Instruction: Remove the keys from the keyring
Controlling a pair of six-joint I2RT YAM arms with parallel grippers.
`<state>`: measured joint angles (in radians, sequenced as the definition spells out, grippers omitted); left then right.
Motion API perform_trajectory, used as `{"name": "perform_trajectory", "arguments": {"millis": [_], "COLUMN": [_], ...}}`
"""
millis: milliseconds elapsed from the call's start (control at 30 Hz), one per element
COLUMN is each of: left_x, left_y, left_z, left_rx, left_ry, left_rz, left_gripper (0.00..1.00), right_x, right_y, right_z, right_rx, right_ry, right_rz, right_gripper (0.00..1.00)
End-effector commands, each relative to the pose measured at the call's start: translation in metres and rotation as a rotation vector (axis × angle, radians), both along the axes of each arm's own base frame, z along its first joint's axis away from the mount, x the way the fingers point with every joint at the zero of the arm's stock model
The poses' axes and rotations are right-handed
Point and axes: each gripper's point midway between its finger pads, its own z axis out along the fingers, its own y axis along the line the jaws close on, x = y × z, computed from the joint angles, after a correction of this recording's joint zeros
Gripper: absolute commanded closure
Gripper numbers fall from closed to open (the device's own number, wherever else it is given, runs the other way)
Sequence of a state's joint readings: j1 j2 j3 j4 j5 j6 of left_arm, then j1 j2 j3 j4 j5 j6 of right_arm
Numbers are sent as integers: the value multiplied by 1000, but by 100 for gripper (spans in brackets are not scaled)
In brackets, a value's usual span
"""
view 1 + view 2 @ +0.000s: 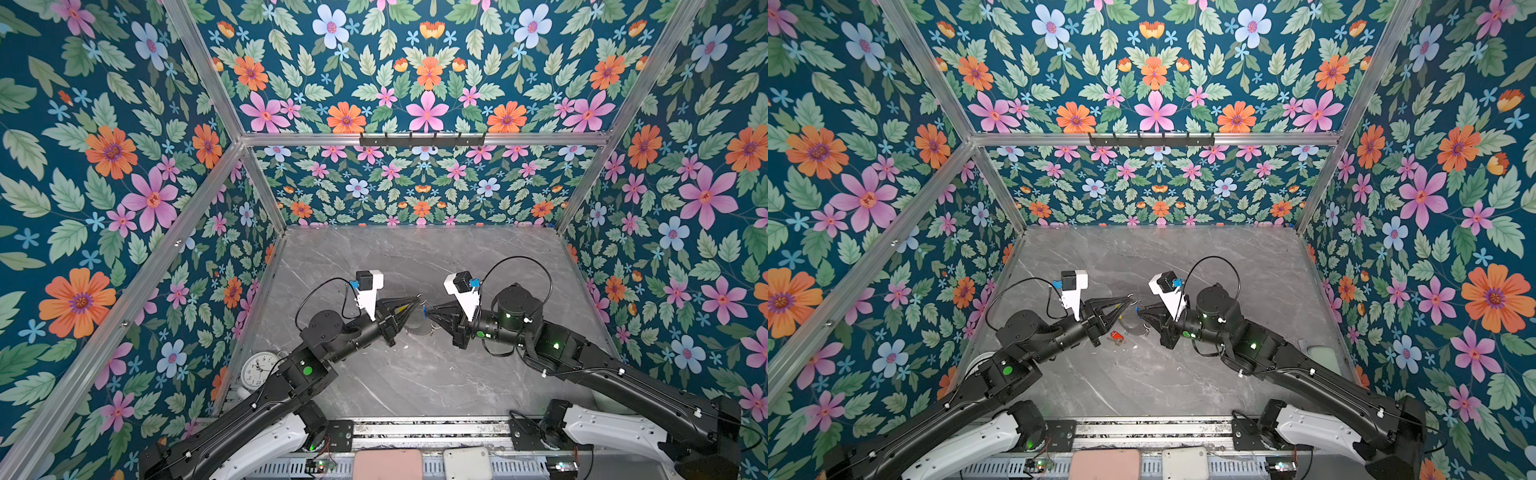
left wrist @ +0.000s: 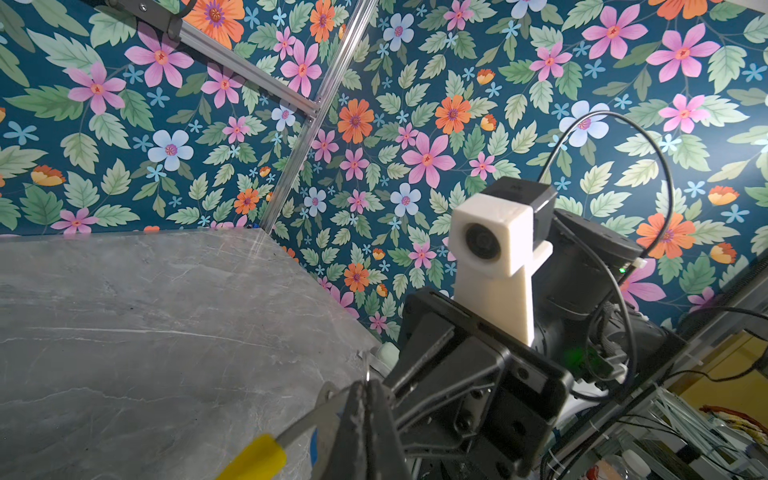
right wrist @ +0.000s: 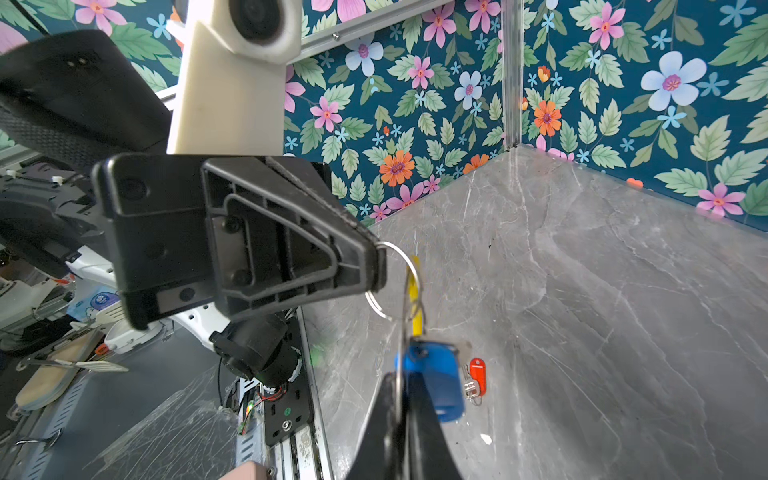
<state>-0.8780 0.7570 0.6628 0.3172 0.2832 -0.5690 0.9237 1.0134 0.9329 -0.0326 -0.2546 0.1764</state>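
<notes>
Two grippers meet tip to tip above the table (image 3: 582,291), with the ring (image 3: 413,291) strung between them. Left gripper (image 1: 1128,299) is pressed together, pinching the ring at a silver loop next to the yellow key (image 2: 257,459). The right wrist view shows that loop coming straight out of its tips. Right gripper (image 1: 1139,311) is also pressed together. The ring wire runs down between its fingers (image 3: 380,436), and the blue key (image 3: 436,382) sits right at the tips, against one finger. Can't tell if the tag itself is bitten or only the wire beside it.

Red key (image 3: 477,376) lies loose on the table, below the left gripper's fingers and apart from the ring, so I judge that one done. At least two keys to go, the blue and the yellow.

Relation that matters: the blue key is at the right gripper's tips, and the left gripper is just ahead of it across a short stretch of wire. The wire runs roughly along the tip-to-tip line, and the tag's long side roughly along the right fingers. The right arm is nearer the blue key, and the left acts as anchor.

The next move probably needs the right gripper to draw back along its own axis, away from the left, working the blue key's loop off. Risk: the thin wire slips, or the ring twists out of the left pinch.
</notes>
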Motion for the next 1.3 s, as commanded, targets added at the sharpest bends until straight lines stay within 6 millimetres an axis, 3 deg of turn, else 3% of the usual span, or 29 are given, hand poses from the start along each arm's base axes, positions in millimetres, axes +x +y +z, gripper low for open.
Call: {"name": "perform_trajectory", "arguments": {"millis": [0, 700, 967, 1267], "left_x": [0, 7, 0, -25], "left_y": [1, -2, -4, 3], "left_z": [9, 2, 1, 11], "left_rx": [-21, 24, -5, -66], "left_ry": [-24, -15, -53, -182], "left_rz": [7, 38, 3, -78], "left_gripper": [100, 100, 100, 100], "right_x": [4, -3, -23, -53], "right_y": [-2, 11, 30, 16], "right_z": [3, 7, 8, 10], "right_rx": [-6, -74, -119, -95], "right_ry": [-20, -38, -84, -91], "right_rz": [-21, -4, 75, 190], "right_gripper": [100, 100, 100, 64]}}
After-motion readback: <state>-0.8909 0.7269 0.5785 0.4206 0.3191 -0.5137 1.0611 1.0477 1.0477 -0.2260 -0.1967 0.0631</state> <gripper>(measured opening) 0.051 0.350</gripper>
